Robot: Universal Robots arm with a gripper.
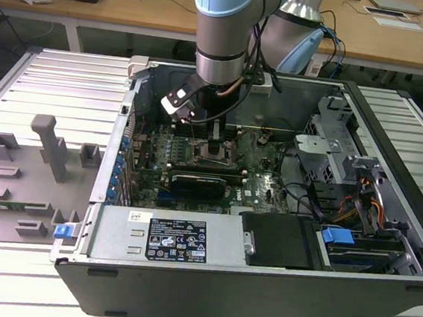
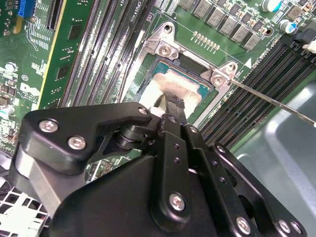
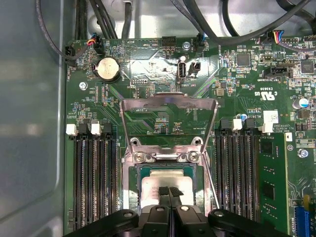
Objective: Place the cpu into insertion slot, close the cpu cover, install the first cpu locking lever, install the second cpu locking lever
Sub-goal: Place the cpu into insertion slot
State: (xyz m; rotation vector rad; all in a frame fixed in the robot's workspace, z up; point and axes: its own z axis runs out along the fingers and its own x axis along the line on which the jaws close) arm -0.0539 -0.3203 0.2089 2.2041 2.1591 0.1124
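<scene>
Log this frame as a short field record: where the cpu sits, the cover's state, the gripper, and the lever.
setting: open computer case on a slatted metal table
cpu: lying flat in the insertion slot
cpu cover: raised open, not over the cpu
gripper: shut, tips at the centre of the cpu's top; whether they touch it cannot be told
lever rod: thin metal rod reaching out from the socket corner across the memory slots, not latched down
</scene>
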